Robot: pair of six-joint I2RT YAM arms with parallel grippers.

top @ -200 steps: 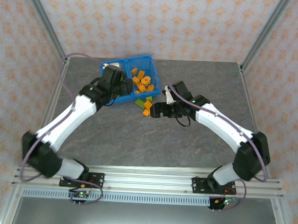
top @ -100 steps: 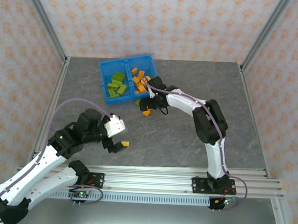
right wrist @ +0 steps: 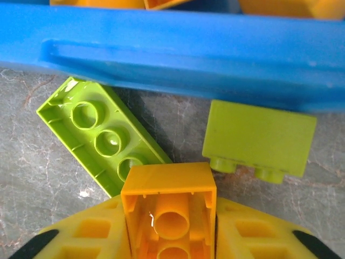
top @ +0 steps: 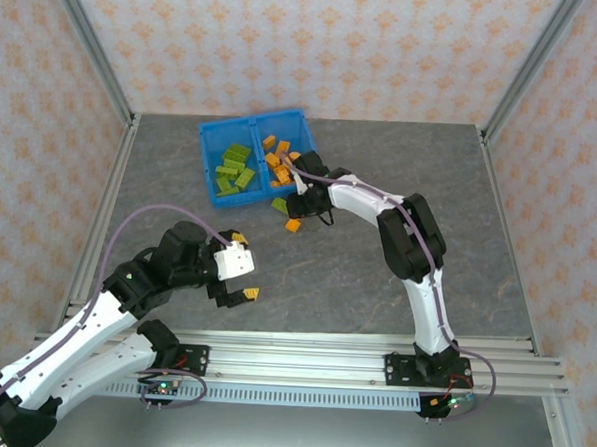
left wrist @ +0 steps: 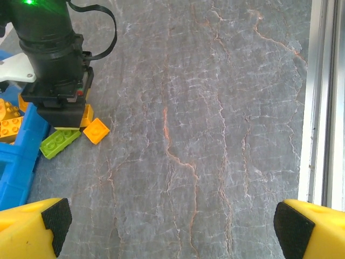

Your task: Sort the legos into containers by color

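Note:
The blue bin [top: 210, 161] holds olive-green legos [top: 233, 168] in its left compartment and orange legos [top: 282, 161] in its right. My right gripper [top: 302, 196] sits at the bin's front wall [right wrist: 172, 48], closing on an orange brick [right wrist: 168, 208] that lies on its side between the fingers. Just ahead of it lie an upturned green brick [right wrist: 99, 135] and a second green brick [right wrist: 260, 137]. Loose on the table are a green brick [left wrist: 60, 142] and an orange one [left wrist: 96, 130]. My left gripper [top: 244, 271] hangs open and empty over bare table at the near left.
The grey marbled table [top: 356, 277] stretches between the two arms. Its metal frame rail [left wrist: 323, 108] runs along the right of the left wrist view. The right arm's black wrist [left wrist: 51, 59] stands over the loose bricks beside the bin.
The left arm pulled back from the bin's left compartment to the near left of the table. The right gripper came down at the bin's front wall.

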